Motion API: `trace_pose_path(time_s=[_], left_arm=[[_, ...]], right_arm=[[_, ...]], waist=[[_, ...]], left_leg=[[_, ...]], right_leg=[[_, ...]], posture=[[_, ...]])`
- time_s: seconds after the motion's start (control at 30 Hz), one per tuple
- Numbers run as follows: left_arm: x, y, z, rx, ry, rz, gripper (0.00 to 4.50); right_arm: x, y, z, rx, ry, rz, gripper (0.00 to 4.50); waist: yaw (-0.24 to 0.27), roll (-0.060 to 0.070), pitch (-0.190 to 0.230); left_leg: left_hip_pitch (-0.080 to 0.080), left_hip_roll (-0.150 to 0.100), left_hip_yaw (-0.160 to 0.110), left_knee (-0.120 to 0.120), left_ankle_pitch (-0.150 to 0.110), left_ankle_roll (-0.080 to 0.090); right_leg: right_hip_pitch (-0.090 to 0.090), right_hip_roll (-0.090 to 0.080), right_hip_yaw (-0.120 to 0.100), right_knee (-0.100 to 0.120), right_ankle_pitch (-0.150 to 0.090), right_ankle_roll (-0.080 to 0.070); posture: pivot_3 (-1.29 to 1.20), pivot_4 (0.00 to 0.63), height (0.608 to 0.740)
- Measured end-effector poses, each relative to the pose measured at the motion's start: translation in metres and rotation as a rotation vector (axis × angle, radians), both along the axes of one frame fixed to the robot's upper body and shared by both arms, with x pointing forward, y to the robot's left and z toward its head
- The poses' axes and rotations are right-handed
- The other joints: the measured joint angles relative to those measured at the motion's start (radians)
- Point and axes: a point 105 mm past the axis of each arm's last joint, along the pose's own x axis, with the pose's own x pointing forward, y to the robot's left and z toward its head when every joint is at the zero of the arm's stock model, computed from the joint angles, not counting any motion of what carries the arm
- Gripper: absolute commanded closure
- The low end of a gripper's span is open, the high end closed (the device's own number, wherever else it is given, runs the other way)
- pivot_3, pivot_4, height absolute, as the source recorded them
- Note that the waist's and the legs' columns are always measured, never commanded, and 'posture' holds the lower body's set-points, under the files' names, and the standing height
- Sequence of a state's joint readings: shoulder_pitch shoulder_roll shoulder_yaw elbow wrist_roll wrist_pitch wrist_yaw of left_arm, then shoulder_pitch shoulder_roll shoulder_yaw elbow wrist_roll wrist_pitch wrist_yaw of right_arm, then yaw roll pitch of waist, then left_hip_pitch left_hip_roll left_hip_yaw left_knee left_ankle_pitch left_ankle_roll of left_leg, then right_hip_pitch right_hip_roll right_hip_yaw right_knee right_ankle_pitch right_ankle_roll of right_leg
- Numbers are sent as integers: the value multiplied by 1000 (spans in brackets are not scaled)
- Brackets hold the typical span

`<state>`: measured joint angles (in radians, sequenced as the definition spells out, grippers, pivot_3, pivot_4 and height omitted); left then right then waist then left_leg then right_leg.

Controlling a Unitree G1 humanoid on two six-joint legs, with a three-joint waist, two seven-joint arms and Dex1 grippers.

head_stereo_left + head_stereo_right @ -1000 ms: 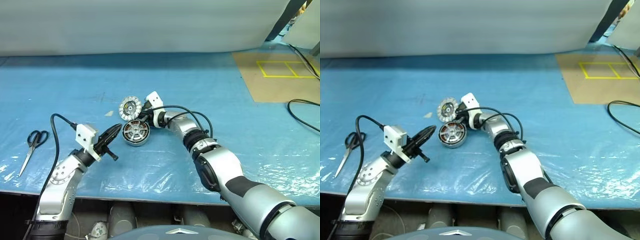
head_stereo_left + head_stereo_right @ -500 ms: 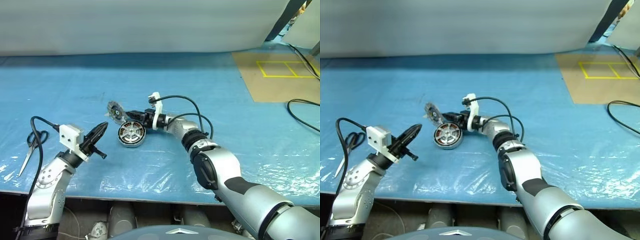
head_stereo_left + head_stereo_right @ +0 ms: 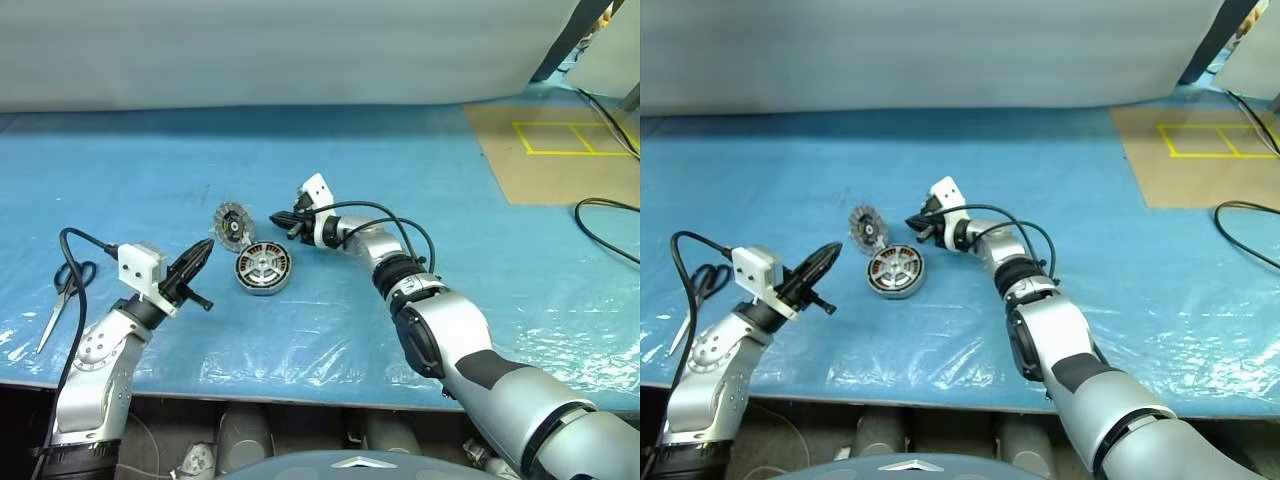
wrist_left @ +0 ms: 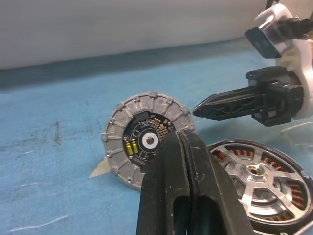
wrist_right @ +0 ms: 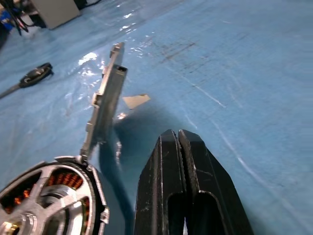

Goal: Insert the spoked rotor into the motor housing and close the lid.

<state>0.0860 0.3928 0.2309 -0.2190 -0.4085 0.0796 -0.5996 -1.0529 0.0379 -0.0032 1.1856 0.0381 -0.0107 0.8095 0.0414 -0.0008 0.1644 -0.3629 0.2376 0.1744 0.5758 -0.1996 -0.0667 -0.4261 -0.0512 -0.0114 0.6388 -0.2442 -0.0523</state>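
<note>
- The right gripper is clenched on nothing, its fingers pressed together. A second ago it sat against the lid; it has since drawn back and now hovers just beside it, apart.
- The left gripper is also clenched and empty, fingers pressed together. It has pulled away from the housing toward the table's left side and points at the parts from nearby.
- The lid has gone from facing the camera to standing on edge, leaning with its lower rim at the housing's far-left rim. It is a grey disc with a ribbed rim; the face toward the left gripper shows a dark hub with small yellow parts.
- The housing lies flat near the middle of the blue table, slightly left of where it was. Copper windings show between the silver spokes of the rotor seated in it.
- Scissors lie near the table's left edge.
</note>
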Motion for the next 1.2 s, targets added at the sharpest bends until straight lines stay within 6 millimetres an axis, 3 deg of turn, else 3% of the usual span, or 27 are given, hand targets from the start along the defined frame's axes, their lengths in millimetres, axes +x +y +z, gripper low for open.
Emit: trace_pose_path(time_s=[0.23, 0.37, 0.5, 0.63, 0.8, 1.07, 1.2], left_arm=[[2, 2, -5, 5, 18, 18, 4500], [4, 2, -5, 4, 17, 17, 4500], [6, 1, -6, 2, 19, 10, 4500], [7, 1, -6, 2, 16, 10, 4500], [7, 1, -7, -1, 17, 12, 4500], [4, -10, 1, -2, 1, -17, 4500], [5, -15, 6, -11, 0, -28, 4500]], right_arm=[[-13, 8, 52, 136, -79, 190, 4462], [-21, 21, 61, 140, -114, 227, 4462], [-35, 45, 60, 103, -130, 288, 4462], [-44, 65, 40, -51, -184, 319, 4462], [-35, 63, 12, -214, -223, 251, 4462], [-21, 52, 11, -286, -278, 177, 4462], [-24, 55, 22, -174, -233, 200, 4462]], waist=[[0, 0, 0], [0, 0, 0], [-1, 0, 0], [-1, 0, 0], [-1, 0, 0], [-1, 0, 0], [-2, 0, 0]], left_leg=[[-3, 0, 0, 0, 0, 1], [-3, 0, 0, 0, 0, 0], [-3, 0, 0, 0, 0, 0], [-3, 0, 0, 0, 0, 0], [-4, -1, 0, 0, 0, -1], [-4, 0, 0, 0, 0, -1], [-4, 0, 0, 0, 0, -1]], right_leg=[[-3, 0, 0, 0, 0, 0], [-3, 0, 0, 0, 0, 0], [-4, 0, 0, 1, 0, 0], [-4, 0, 0, 0, 0, 0], [-4, 0, 0, 0, 0, 0], [-4, 0, 0, 1, 0, 0], [-4, 0, 0, 1, 0, 0]], posture=[[0, 150, 740], [0, 150, 740], [0, 150, 740], [0, 150, 740], [0, 150, 740], [0, 150, 740], [0, 150, 740]])
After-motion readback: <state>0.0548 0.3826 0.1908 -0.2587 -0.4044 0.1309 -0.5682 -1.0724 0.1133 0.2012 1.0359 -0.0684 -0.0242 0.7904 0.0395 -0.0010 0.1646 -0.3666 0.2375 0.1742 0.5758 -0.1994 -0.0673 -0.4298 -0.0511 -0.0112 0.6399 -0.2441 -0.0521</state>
